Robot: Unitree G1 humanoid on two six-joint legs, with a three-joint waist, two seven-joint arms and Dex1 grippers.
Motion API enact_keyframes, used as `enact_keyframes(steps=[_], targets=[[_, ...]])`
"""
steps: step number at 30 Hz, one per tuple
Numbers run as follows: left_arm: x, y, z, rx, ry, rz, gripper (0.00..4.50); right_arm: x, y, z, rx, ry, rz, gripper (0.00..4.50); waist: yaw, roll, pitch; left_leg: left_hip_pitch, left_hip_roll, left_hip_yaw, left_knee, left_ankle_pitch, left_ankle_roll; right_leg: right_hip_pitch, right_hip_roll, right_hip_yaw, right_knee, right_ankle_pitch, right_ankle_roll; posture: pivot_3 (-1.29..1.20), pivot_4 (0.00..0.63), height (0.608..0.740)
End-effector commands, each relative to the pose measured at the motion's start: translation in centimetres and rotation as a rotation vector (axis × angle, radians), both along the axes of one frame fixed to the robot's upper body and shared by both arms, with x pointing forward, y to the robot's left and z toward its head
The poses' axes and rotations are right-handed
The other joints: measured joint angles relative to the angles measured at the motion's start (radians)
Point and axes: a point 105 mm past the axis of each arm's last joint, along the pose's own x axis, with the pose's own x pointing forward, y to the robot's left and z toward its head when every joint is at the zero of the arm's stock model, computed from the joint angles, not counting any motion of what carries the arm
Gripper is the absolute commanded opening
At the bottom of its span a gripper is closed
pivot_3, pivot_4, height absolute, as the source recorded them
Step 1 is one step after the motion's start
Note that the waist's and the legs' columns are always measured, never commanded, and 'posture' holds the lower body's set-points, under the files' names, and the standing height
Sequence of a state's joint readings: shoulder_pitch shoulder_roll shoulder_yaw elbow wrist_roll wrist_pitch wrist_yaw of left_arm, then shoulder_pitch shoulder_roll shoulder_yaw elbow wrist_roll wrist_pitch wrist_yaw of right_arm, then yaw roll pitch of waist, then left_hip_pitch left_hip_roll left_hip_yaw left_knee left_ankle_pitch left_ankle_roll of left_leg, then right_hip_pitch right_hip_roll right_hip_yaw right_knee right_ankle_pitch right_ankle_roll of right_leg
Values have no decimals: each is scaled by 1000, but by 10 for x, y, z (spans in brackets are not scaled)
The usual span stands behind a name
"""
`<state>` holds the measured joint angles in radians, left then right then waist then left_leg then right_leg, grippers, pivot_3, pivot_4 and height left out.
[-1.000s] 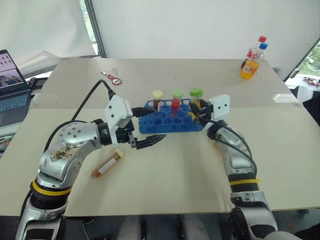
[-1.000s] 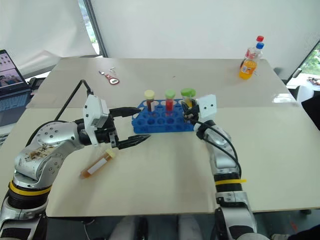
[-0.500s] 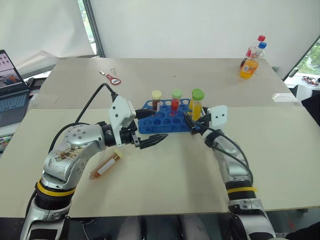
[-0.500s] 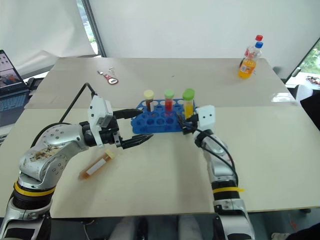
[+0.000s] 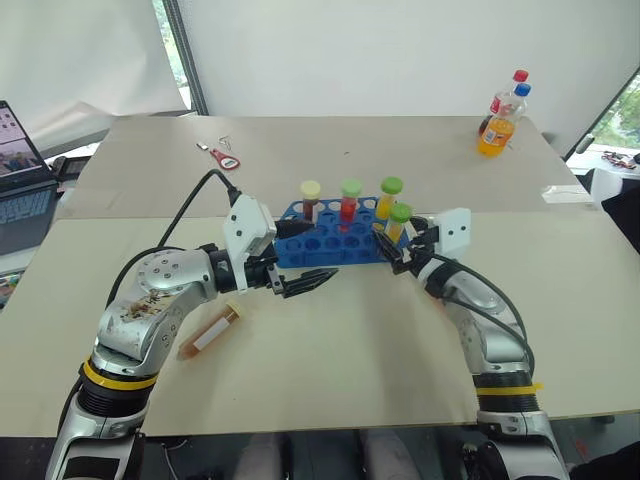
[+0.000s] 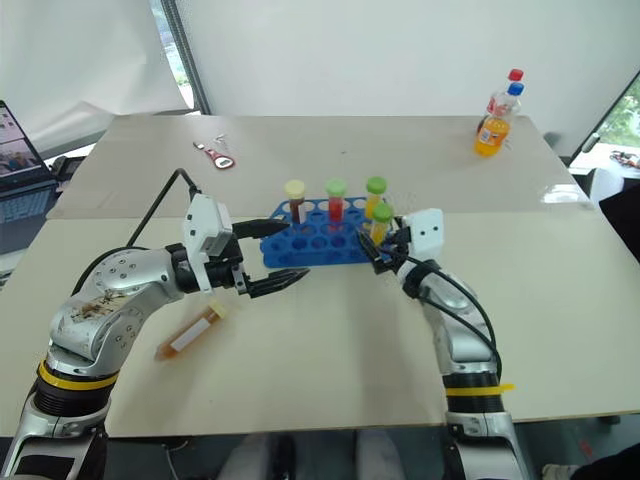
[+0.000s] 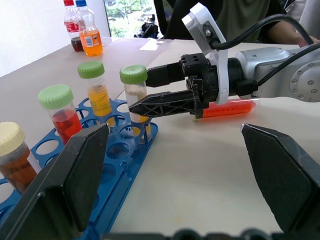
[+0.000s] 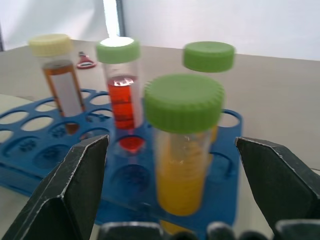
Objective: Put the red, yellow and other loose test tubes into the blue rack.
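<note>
The blue rack (image 5: 312, 246) stands mid-table and holds several capped tubes: a brown one with a cream cap (image 5: 311, 197), a red one (image 5: 349, 198) and a yellow one (image 5: 389, 196) at the back. A second yellow tube (image 5: 399, 221) stands in the front row at the rack's right end. My right gripper (image 5: 396, 251) is open just in front of it, fingers to either side, and the tube (image 8: 184, 150) stands free between them. My left gripper (image 5: 307, 254) hangs open at the rack's front left, empty. A loose brown tube (image 5: 210, 331) lies below my left arm. A red-orange tube (image 7: 227, 108) lies under my right arm.
An orange drink bottle (image 5: 499, 131) and a second bottle behind it stand at the far right. A red key-like tool (image 5: 229, 158) lies at the far left. A laptop (image 5: 20, 170) sits off the table's left edge. A person in dark clothes (image 7: 240, 15) sits beyond the table.
My right gripper has opened and let go of the yellow tube, which has dropped lower into the rack's front row. The right hand has drawn back a little. The left arm stays put.
</note>
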<state>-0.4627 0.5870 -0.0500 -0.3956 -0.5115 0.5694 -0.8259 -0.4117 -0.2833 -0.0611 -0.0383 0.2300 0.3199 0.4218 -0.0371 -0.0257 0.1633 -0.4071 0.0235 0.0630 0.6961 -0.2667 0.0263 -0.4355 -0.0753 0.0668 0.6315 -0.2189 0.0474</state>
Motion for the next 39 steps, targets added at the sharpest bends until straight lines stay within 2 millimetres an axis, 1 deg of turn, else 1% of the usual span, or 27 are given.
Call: enact_keyframes(steps=[1,5,9,10,12,14,16,18,20,22,25,27,31,32,33,37,38,39], targets=[[-3,2,10,25,-59,-9,4500,-17,-13,19,-85,-25,59,4463,9,0,0,0,0,0,0,0,0,0,0,0,0,0,0,0,150,733],[-6,11,1,118,-68,-18,4500,-33,-39,21,-244,86,96,4463,20,0,0,0,-2,0,0,0,1,0,-1,0,-2,0,1,0,150,733],[-14,19,-11,264,-83,-81,4500,-43,-55,25,-378,247,124,4463,19,0,0,0,-2,0,0,0,1,0,-1,0,-2,0,1,0,150,733],[-19,21,-16,312,-82,-113,4500,-44,-57,27,-409,281,133,4463,17,0,0,1,-1,0,0,0,1,1,0,0,-2,-1,1,0,150,733],[-36,25,-27,411,-62,-220,4500,-45,-72,19,-565,422,87,4463,13,0,0,1,-1,1,0,0,1,0,0,1,-2,-1,1,0,150,733],[-49,25,-29,440,-36,-291,4500,-48,-81,15,-642,546,95,4463,14,0,0,1,-1,1,0,0,1,0,0,1,-2,-1,0,0,150,733],[-58,24,-26,448,-20,-337,4500,-46,-83,13,-612,660,105,4463,17,-1,1,0,-1,1,0,0,1,-1,0,1,-2,-1,0,0,150,733],[-60,23,-24,455,-26,-349,4500,-41,-84,11,-590,739,107,4463,18,-1,1,0,-1,2,0,0,1,-1,0,1,-3,-1,0,0,150,733],[-61,22,-23,453,-31,-347,4500,-36,-85,8,-606,775,108,4463,20,-1,1,-1,-1,2,1,0,1,-1,0,1,-3,-1,0,0,150,733],[-63,19,-21,440,-38,-349,4500,-32,-87,0,-612,834,108,4463,24,-1,1,-1,-1,1,1,0,1,-1,0,1,-3,-1,1,0,150,733],[-66,15,-20,423,-40,-354,4500,-29,-91,-9,-618,885,96,4463,25,-1,1,-3,-1,2,1,-1,2,-2,0,0,-3,-1,1,0,150,733],[-68,14,-21,419,-41,-354,4500,-29,-90,-15,-612,919,109,4463,25,-1,1,-4,-1,1,2,-1,2,-2,-1,0,-3,-1,1,0,150,733],[-67,13,-21,415,-41,-344,4500,-28,-88,-19,-613,941,117,3409,24,-1,1,-4,-1,1,2,-1,2,-3,-1,0,-2,-1,1,0,150,733],[-67,12,-22,415,-41,-342,4500,-29,-88,-20,-612,945,120,2900,24,-1,1,-4,-1,1,2,-1,2,-3,0,0,-2,-1,1,0,150,733],[-67,12,-22,412,-42,-340,4500,-30,-88,-20,-616,946,128,2636,24,-1,1,-4,-1,1,2,-1,2,-3,0,0,-2,-1,1,0,150,733],[-64,11,-21,405,-45,-330,4500,-34,-86,-22,-623,959,161,1223,24,-1,1,-4,-1,1,3,-1,2,-3,0,0,-2,-1,1,0,150,733],[-63,12,-22,405,-46,-328,4500,-36,-85,-23,-620,964,169,1009,24,-1,1,-4,-1,1,3,-1,2,-3,0,0,-2,-1,1,0,150,733],[-62,12,-22,405,-47,-327,4500,-38,-84,-22,-614,967,175,987,24,-1,1,-4,-1,1,3,-1,2,-3,0,0,-2,-1,1,0,150,733]])
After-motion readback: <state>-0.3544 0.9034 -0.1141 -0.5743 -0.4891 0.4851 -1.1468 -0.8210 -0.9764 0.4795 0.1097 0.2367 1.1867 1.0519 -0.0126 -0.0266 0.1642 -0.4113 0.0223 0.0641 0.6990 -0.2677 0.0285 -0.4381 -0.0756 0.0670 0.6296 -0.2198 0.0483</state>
